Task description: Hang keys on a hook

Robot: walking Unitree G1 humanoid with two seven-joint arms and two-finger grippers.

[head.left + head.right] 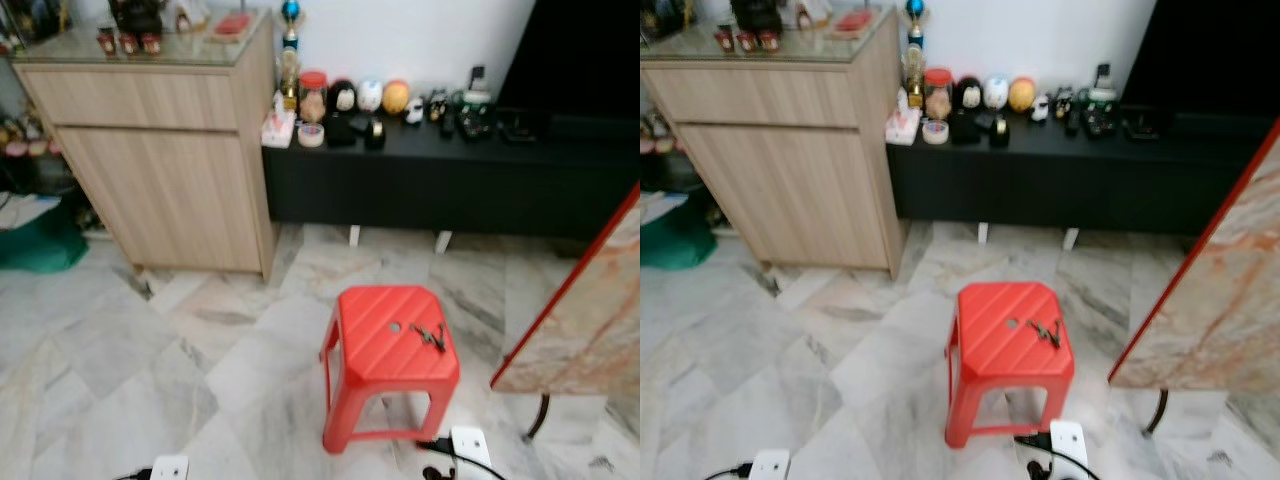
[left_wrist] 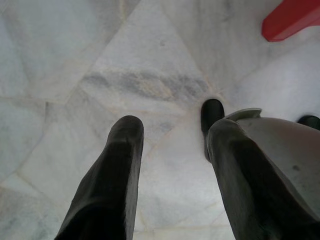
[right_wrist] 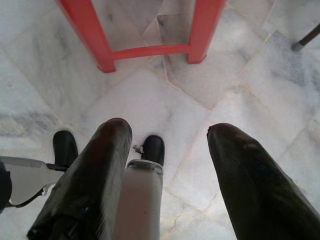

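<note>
The right hand hangs low at the robot's side, its two black fingers spread apart and holding nothing, pointing down at the marble floor. Just beyond its fingertips stand the legs of the red stool, so this hand is close to the stool but well below its seat. The left hand hangs likewise, fingers spread and empty over bare floor, with only a corner of the stool off to its far side; it is clearly the farther of the two.

Up on the seat of the red stool lie the keys, a small dark bunch resting flat toward the seat's right-hand side, beside a small hole in the plastic. From the right hand they lie forward and upward. Their long axis seems to run slantwise across the seat, though they are too small to tell more.

My judgement: the pick-up has not begun, and the right arm is the better placed to lift and reach over the seat.

Farther off stand a wooden cabinet and a low black shelf of ornaments. I can make out no hook.
</note>
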